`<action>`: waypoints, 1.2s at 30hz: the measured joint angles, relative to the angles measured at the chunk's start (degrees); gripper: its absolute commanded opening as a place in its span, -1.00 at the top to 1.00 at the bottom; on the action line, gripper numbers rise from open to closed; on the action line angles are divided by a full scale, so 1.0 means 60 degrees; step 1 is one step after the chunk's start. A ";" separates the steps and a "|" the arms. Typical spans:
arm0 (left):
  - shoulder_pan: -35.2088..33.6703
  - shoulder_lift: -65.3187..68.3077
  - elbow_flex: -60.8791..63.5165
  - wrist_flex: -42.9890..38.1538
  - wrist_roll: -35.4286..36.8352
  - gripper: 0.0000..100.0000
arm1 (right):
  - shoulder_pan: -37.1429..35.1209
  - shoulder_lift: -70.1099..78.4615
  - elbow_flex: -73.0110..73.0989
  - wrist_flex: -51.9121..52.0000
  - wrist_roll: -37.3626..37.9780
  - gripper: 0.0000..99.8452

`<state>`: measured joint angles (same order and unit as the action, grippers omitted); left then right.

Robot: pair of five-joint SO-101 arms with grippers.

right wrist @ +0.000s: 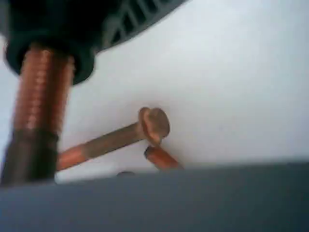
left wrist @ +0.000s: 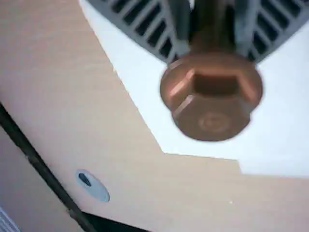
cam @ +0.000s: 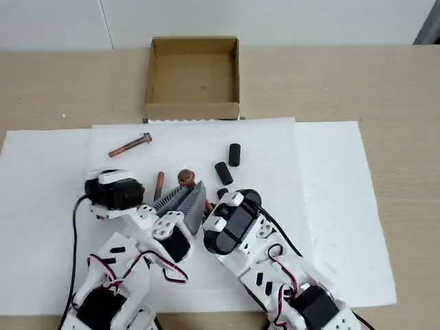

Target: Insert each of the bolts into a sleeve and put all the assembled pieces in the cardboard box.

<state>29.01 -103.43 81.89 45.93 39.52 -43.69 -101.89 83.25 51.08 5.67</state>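
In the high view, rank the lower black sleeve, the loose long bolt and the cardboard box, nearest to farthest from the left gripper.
From the left gripper:
1. lower black sleeve, on the right arm's side
2. loose long bolt, ahead, leftward
3. cardboard box, straight ahead

It looked like a robotics lab: two small robot arms [cam: 117, 275] on a wooden desk [cam: 55, 89] by a white wall [cam: 275, 20].

Both arms lean toward the cardboard box [cam: 192, 72], well short of it. The left gripper [cam: 189, 192] clamps a bolt [left wrist: 211, 96]. The right gripper [cam: 212, 203] sits just beside the left.
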 measured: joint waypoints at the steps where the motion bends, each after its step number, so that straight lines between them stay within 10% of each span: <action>1: 0.0015 0.0000 0.0088 0.0000 0.0000 0.99 | 0.0000 0.0015 0.0000 0.0000 0.0000 0.99; 18: 0.0864 -0.0088 0.0366 0.1216 -0.0205 0.99 | -0.0029 0.0044 0.0044 -0.0249 0.0234 0.99; 25: 0.0821 -0.0088 0.0278 0.1304 -0.0484 0.54 | -0.0015 0.0044 0.0044 -0.0293 0.0234 0.99; 36: -0.0073 0.0000 -0.0293 0.1538 -0.0967 0.54 | 0.0015 0.0015 0.0015 -0.0425 0.0278 0.99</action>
<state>28.57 -103.43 80.13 55.16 33.71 -43.60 -101.80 83.34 48.53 7.34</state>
